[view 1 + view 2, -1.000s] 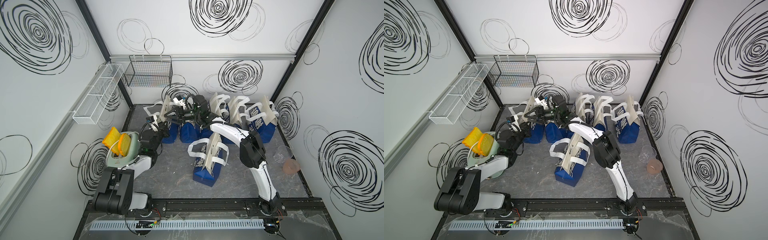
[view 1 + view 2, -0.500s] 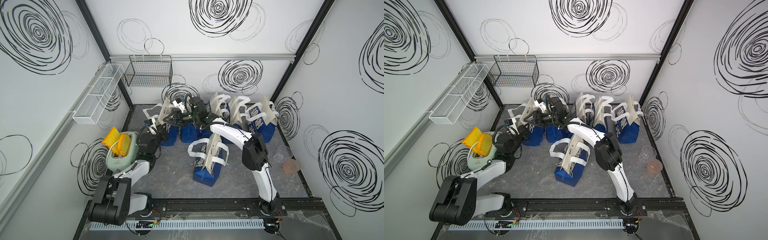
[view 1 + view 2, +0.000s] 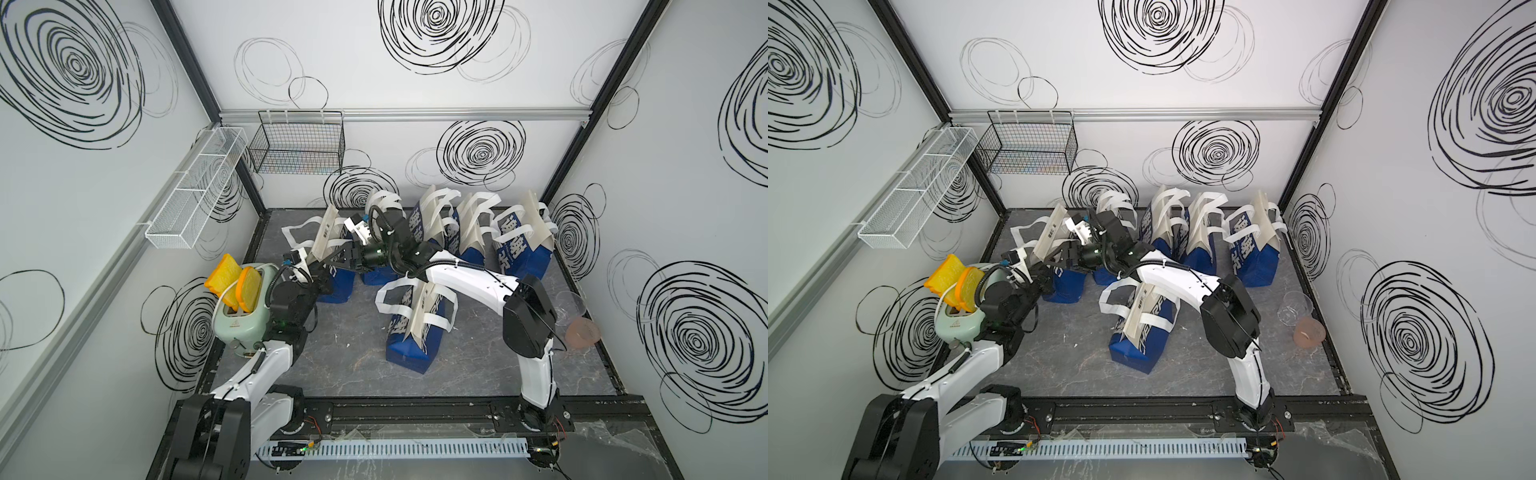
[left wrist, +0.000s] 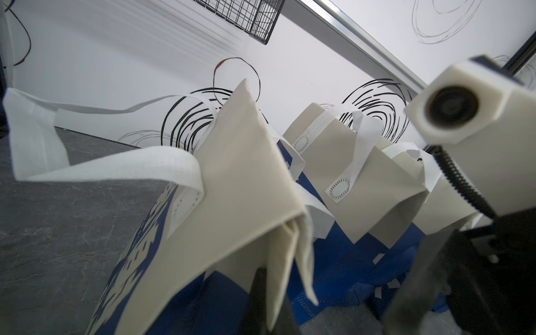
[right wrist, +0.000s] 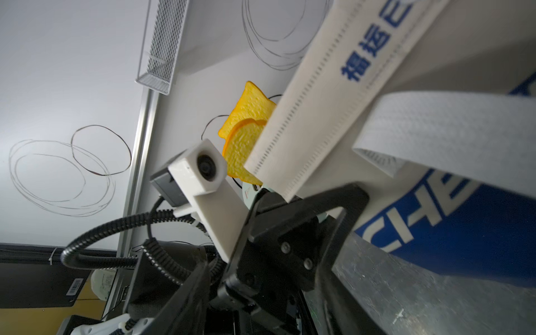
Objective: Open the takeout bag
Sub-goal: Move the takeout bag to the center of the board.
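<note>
The takeout bag, blue below and beige on top with white strap handles, stands at the left end of the back row in both top views. My left gripper is shut on the near end of its flattened beige top edge. The left wrist view shows that edge pinched between the dark fingers. My right gripper hangs open right beside the same top edge, facing the left gripper, nothing between its fingers. The bag's mouth stays pressed flat.
Several more bags line the back wall and one leans mid-floor. A mint toaster with yellow bread sits by the left arm. Two plastic cups stand at the right wall. Wire baskets hang above.
The left arm has drawn back towards the front left and pulled the bag along by its top edge. The right gripper has drawn closer to that edge, its jaws slightly wider.
</note>
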Controlling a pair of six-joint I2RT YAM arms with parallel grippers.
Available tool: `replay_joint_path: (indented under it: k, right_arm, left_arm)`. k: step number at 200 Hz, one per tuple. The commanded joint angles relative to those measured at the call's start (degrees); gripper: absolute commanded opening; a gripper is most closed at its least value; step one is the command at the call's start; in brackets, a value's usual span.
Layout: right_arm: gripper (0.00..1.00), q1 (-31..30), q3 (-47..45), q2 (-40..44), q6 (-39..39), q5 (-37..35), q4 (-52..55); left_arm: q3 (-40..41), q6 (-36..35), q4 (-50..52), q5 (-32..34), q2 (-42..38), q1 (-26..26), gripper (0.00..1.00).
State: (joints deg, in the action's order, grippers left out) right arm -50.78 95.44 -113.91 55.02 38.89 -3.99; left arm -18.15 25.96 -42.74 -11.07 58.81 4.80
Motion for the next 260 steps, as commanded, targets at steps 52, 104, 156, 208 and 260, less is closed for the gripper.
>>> replay_joint_path:
  k: [52, 104, 156, 208, 260]
  right_arm:
    - [0.59, -3.8, -12.6, 6.5, 15.1, -7.2, -20.7]
    - [0.56, -3.4, -11.5, 6.1, 15.4, -10.8, -20.5]
    - [0.54, -3.6, -13.9, 4.7, 18.6, -12.3, -26.1]
    - [0.54, -3.9, -14.5, 3.5, 19.6, -13.1, -27.5]
    - [0.54, -4.0, -16.2, 3.0, 18.9, -13.0, -27.0]
  left_arm:
    - [4.7, 0.7, 1.5, 0.4, -7.2, 2.8, 0.00]
    - [5.4, 1.5, 1.0, 1.5, -7.4, 4.1, 0.00]
    - [5.8, 2.5, 0.3, 1.3, -7.5, 4.8, 0.00]
    - [6.6, 3.9, -0.5, 0.6, -8.1, 4.8, 0.00]
    - [6.3, 4.4, 0.2, 0.8, -8.6, 4.9, 0.00]
